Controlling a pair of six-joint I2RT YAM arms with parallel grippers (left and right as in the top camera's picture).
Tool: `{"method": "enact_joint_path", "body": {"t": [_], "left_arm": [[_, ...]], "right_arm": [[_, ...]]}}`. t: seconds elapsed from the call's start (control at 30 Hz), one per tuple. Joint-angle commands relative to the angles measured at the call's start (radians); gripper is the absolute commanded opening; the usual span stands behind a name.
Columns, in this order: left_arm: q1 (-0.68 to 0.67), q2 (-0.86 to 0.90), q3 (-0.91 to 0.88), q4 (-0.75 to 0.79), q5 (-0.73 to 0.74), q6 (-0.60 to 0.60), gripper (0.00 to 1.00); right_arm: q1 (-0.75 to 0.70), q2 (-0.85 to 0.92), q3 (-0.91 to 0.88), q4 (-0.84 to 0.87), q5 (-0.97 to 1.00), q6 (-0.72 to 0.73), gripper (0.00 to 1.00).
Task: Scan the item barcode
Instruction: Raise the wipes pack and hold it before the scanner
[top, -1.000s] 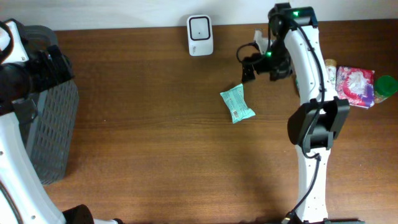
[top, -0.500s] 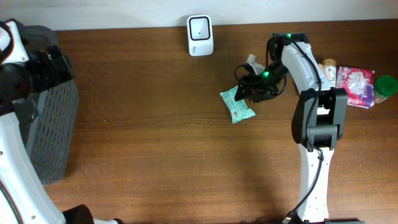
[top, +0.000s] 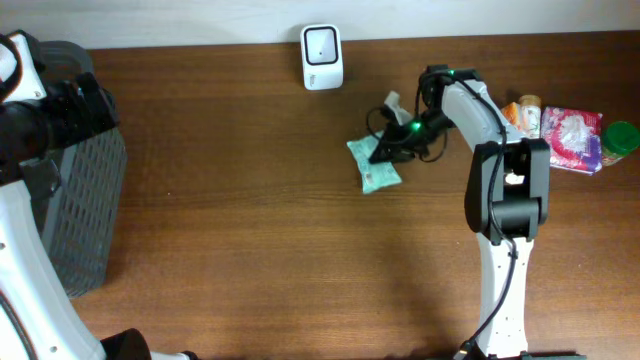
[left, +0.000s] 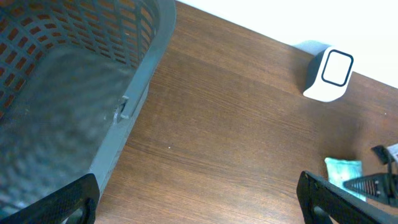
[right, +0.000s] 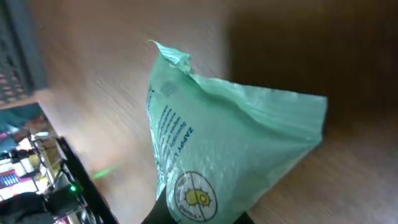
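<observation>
**Mid-packet grip risks a slip or a hidden barcode**

On the wooden table (top: 250, 230), the grey mesh basket (top: 80, 200) sits at far left. The white scanner (top: 322, 57) stands at top centre, apart from the green packet (top: 368, 172) right of centre. The right gripper (top: 388, 150) pinches the packet near its middle, so the soft wrapper may sag, slip, or turn its barcode away from the scanner. The left gripper (left: 196, 190) is spread and empty.

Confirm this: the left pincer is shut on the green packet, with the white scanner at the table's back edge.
Wrong arm. The right pincer is shut on the green packet, as the overhead view shows; the left pincer hangs open by the grey basket. The white scanner is at the table's back edge.
</observation>
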Motion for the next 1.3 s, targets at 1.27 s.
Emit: {"method": "enact_joint_path", "body": {"t": [1.27], "left_arm": [[-0.001,-0.013,0.010,-0.001,0.000,-0.004,0.99]], "right_arm": [[0.143,-0.010,0.478,0.447,-0.064,0.456,0.04]]}}
